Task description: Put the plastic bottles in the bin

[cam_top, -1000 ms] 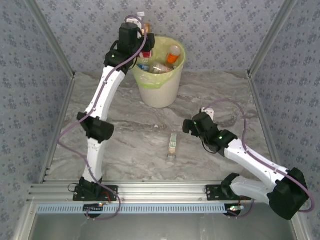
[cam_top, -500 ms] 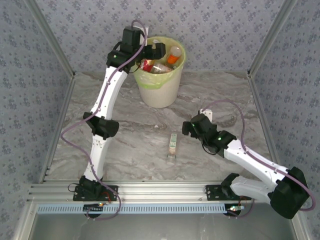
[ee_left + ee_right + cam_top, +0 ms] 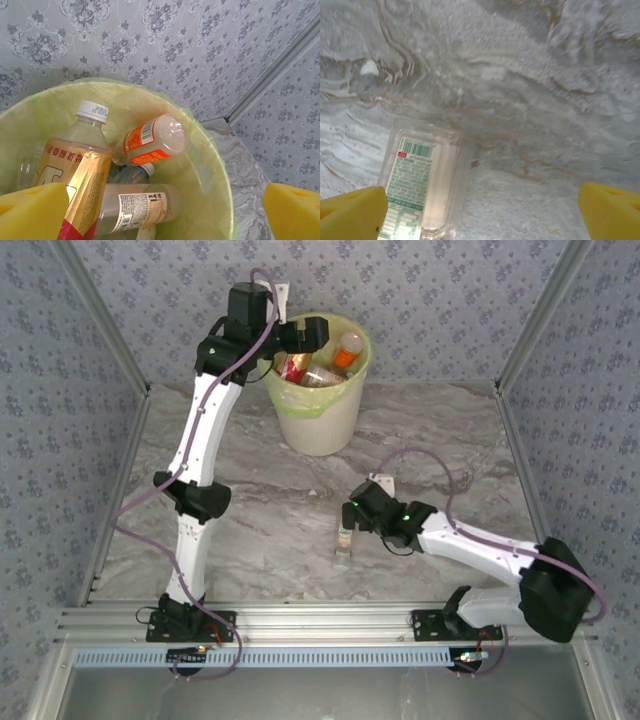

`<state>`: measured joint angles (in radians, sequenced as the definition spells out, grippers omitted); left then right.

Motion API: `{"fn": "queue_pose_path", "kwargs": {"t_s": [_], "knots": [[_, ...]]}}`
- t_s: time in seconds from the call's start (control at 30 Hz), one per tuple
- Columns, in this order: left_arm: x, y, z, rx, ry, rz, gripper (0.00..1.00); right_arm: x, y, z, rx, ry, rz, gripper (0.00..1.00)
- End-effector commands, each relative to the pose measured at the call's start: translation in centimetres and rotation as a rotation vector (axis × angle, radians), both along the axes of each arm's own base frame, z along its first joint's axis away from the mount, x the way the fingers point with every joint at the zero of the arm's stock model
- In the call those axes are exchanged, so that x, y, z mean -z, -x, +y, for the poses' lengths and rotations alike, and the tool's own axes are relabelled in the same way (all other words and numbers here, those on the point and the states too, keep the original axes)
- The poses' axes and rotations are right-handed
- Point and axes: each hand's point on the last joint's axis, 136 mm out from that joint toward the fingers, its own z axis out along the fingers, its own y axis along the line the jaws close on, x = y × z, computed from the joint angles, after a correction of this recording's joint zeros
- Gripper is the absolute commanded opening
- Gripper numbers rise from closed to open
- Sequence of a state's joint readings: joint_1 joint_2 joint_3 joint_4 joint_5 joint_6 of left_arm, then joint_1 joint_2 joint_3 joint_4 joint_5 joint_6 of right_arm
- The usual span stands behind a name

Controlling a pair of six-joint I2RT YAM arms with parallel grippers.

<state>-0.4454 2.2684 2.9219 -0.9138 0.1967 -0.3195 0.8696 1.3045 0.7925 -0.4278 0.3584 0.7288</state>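
Top external view: a grey-veined marble counter (image 3: 250,500) carries a round white bin (image 3: 318,425) lined with a pale yellow-green bag, standing near the far wall. The left arm arches up over the rim. Its left gripper (image 3: 308,335) hangs above the opening with pads spread wide and nothing between them, a pose that suits letting a bottle drop in.

The left wrist view looks down into the bin. An amber-filled bottle (image 3: 75,170) with a white cap leans beside an orange-labelled bottle (image 3: 150,142), and a clear bottle (image 3: 135,207) lies beneath them.

The right arm stretches low across the counter. Its right gripper (image 3: 350,512), jaws fully apart, hovers just over a green-labelled bottle (image 3: 344,540) that lies flat, well apart from the bin. It appears to be lining up for a grasp.
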Motion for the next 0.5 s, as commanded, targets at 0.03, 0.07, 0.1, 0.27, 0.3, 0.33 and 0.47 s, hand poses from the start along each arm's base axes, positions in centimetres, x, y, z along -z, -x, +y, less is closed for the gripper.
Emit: {"fn": "queue_pose_path", "kwargs": {"t_s": [0.03, 0.07, 0.1, 0.27, 0.3, 0.33, 0.47], "knots": [[-3.6, 3.0, 0.3, 0.045, 0.003, -0.063, 1.00, -0.2, -0.3, 1.6, 0.015, 0.053, 0.047, 0.99], [-3.8, 3.3, 0.3, 0.050, 0.001, -0.070, 1.00, 0.3, -0.3, 2.0, -0.001, 0.078, 0.059, 0.99], [-4.3, 3.6, 0.5, 0.051, -0.001, -0.081, 1.00, 0.7, -0.3, 2.4, -0.017, 0.104, 0.071, 0.98], [-6.1, 5.0, 0.9, 0.067, -0.005, -0.123, 0.99, 3.1, -0.2, 3.7, -0.048, 0.166, 0.147, 0.96], [-6.3, 5.2, 1.1, 0.069, -0.010, -0.128, 0.99, 3.5, -0.2, 3.7, -0.044, 0.173, 0.161, 0.96], [-6.4, 5.5, 1.2, 0.070, -0.017, -0.130, 0.99, 3.7, -0.2, 3.8, -0.041, 0.181, 0.169, 0.95], [-6.5, 6.5, 1.8, 0.079, -0.052, -0.129, 0.99, 4.7, -0.2, 3.9, -0.050, 0.195, 0.198, 0.92]]}}
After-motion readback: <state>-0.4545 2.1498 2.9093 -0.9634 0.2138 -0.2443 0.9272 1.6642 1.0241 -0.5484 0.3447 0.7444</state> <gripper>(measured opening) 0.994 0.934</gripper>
